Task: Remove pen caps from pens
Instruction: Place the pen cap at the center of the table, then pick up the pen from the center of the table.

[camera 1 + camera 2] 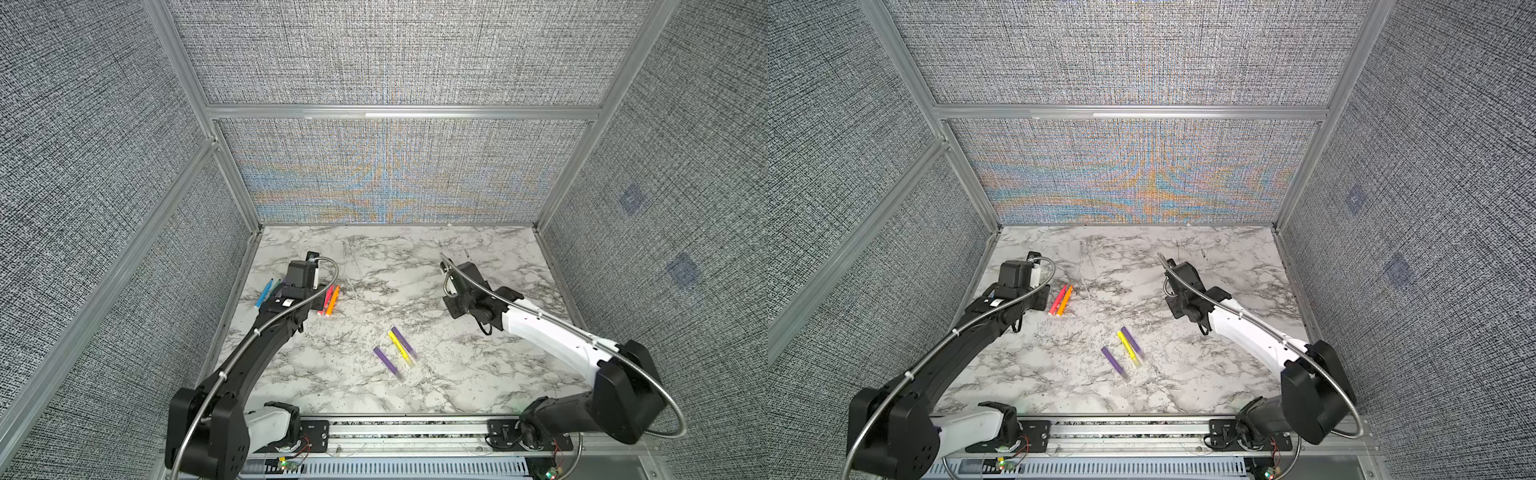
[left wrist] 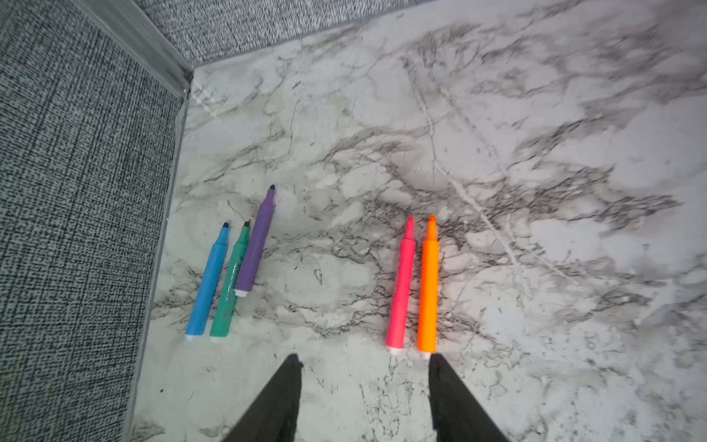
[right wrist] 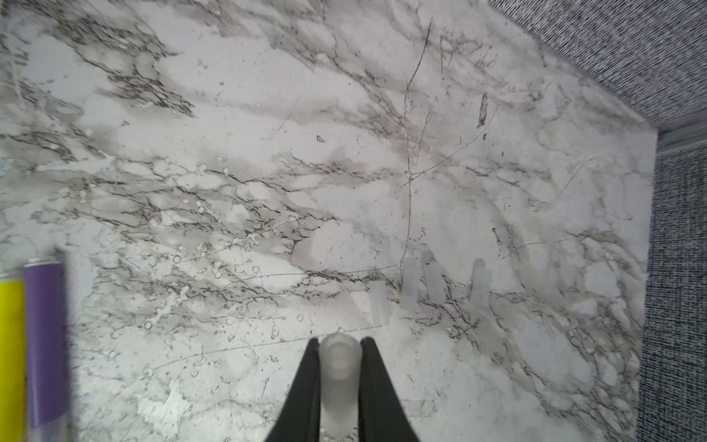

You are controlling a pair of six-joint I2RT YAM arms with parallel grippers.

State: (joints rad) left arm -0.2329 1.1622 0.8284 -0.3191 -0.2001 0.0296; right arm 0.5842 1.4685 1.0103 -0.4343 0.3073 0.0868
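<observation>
Clear cap clamped between right claw tips (loose caps beyond).

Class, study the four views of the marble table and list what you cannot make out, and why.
Loose pen caps: right wrist view, faint against the marble; count unsure.
Yellow pen and purple pen: right wrist view, blurred, cut by the frame edge.
Blue pen and teal pen: the left arm hides them in a top view.
Right gripper, shut on a held cap: hidden under its own wrist in both top views.
</observation>
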